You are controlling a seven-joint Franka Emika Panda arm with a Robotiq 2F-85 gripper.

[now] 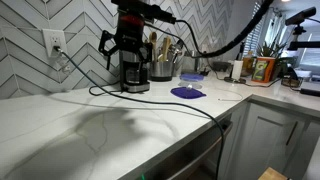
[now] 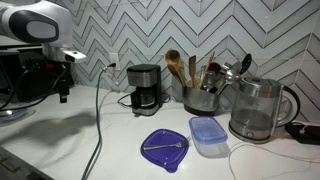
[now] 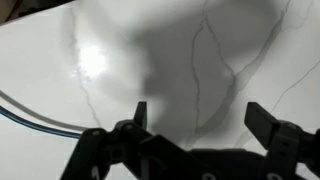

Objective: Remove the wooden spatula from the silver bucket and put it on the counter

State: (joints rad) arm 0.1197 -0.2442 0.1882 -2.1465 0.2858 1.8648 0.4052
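The silver bucket (image 2: 200,101) stands on the white counter (image 2: 120,150) between the coffee maker (image 2: 145,88) and a glass kettle. It also shows in an exterior view (image 1: 162,70). Several wooden utensils (image 2: 187,68) stick up out of it; I cannot pick out the wooden spatula among them. My gripper (image 2: 63,90) hangs well away from the bucket, on the far side of the coffee maker, above bare counter. In the wrist view my gripper (image 3: 200,120) is open and empty, with only veined marble (image 3: 210,50) below it.
A purple lid (image 2: 165,148) with a spoon on it and a blue container (image 2: 207,135) lie in front of the bucket. The glass kettle (image 2: 258,108) stands beside it. A black cable (image 2: 98,120) runs across the counter from the wall outlet (image 1: 54,42).
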